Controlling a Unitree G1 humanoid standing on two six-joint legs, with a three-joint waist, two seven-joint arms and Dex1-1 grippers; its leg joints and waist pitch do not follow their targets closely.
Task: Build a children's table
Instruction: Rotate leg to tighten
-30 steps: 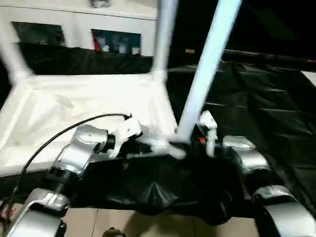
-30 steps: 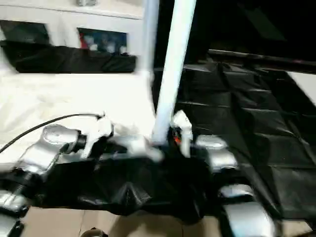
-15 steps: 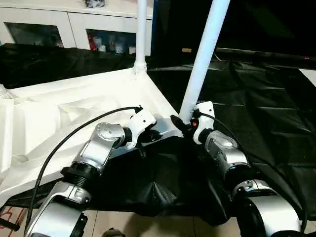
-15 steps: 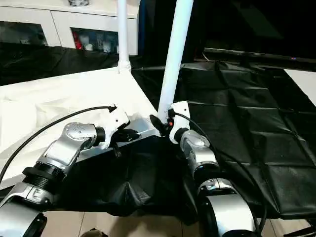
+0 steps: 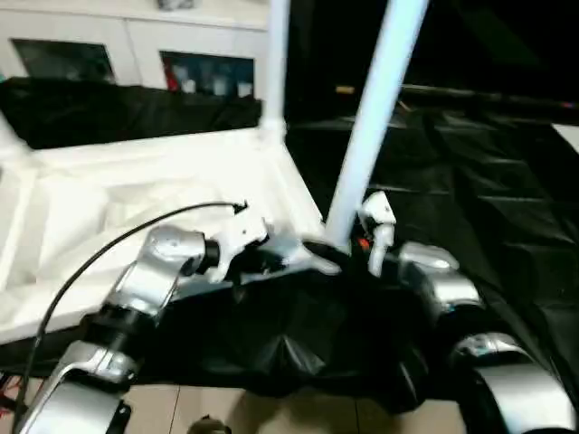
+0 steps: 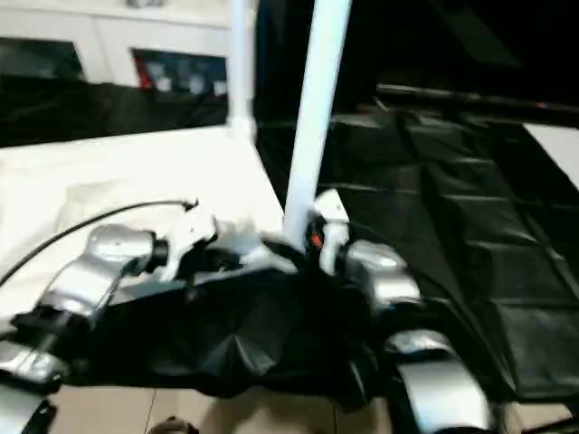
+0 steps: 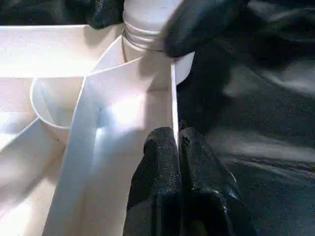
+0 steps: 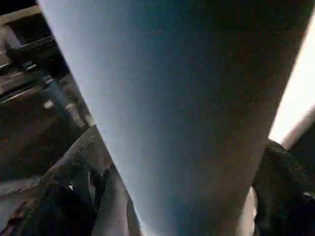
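Table upside down, three legs standing, the near one at its corner socket

The table top point(image 5: 136, 199) lies ribbed side up in the left half of the frame on black sheeting point(image 5: 488, 190); two far legs point(image 5: 274, 63) and a near leg point(image 5: 375, 108) rise from it. The left hand point(image 7: 174, 147) is clenched on the top's thin rim. The right hand point(image 5: 348, 246) is at the near leg's foot, its state I cannot tell. The other corner is cut off, and the seating depth looks unclear
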